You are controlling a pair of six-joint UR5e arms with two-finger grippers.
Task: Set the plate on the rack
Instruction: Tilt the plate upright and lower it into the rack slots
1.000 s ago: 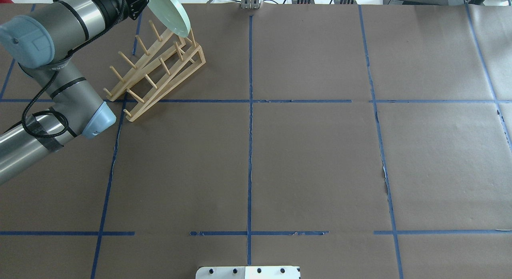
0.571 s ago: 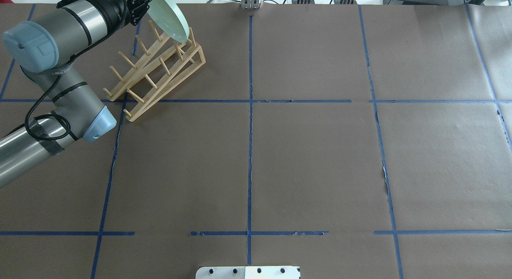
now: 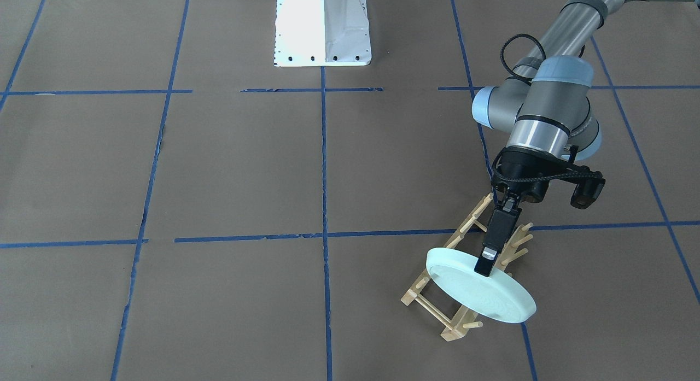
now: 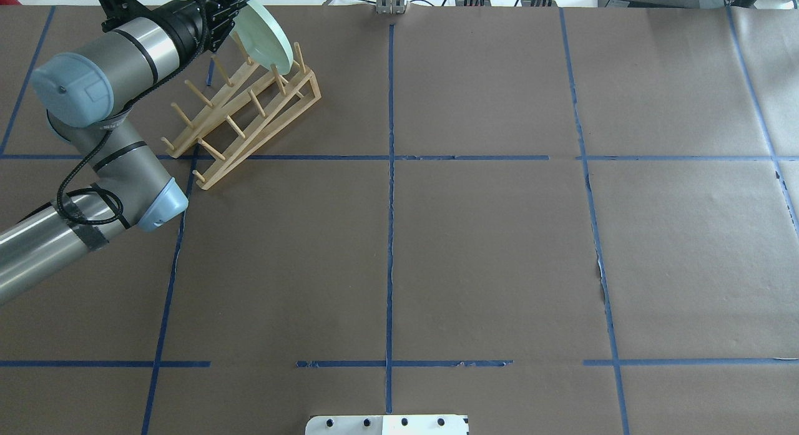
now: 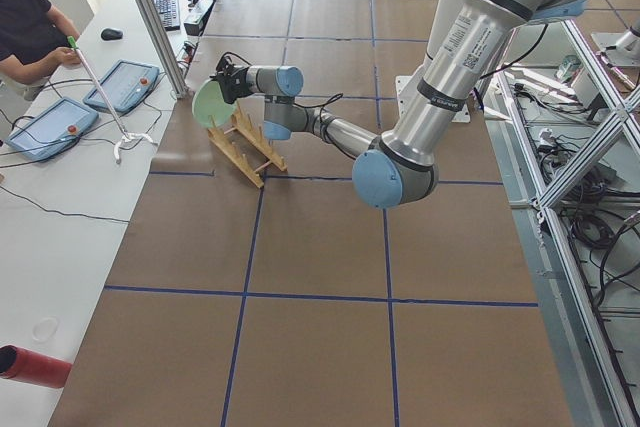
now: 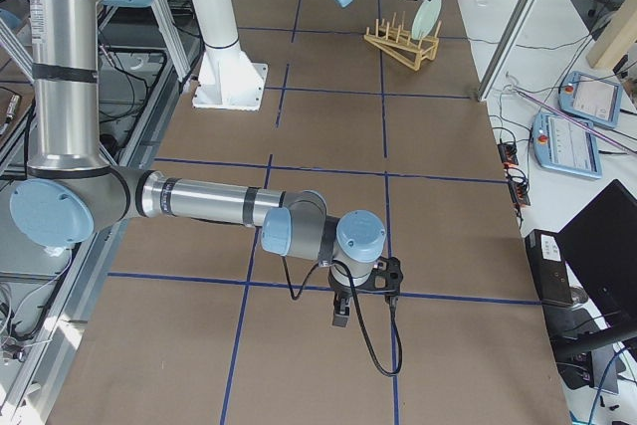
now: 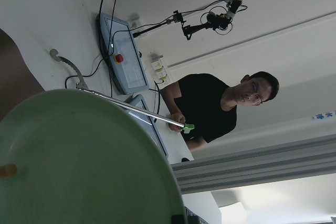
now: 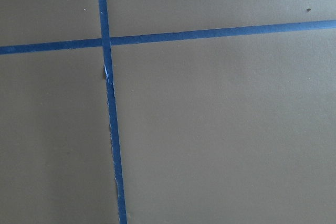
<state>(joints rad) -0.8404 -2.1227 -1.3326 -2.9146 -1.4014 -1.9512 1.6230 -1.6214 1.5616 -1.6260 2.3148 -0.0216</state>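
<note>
Brown-paper table (image 4: 487,248) with blue tape lines, and just one plate (image 3: 481,288) and one rack (image 4: 268,134) around. Left gripper (image 3: 488,262) has its jaws clamped on the plate's rim, holding it tilted over the pegs at the rack's far end. Right gripper (image 6: 340,318) hangs low over the table, well apart; can't tell how its jaws stand.

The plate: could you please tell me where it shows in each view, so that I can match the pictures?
Exterior front-facing: the plate, lower right, at the rack.
Overhead exterior: top left.
Exterior left: upper left.
Exterior right: top, right of centre.
Left wrist-mounted: fills the lower left.
Right wrist-mounted: not in it.
Shared landmark: the rack, in all four exterior views.
</note>
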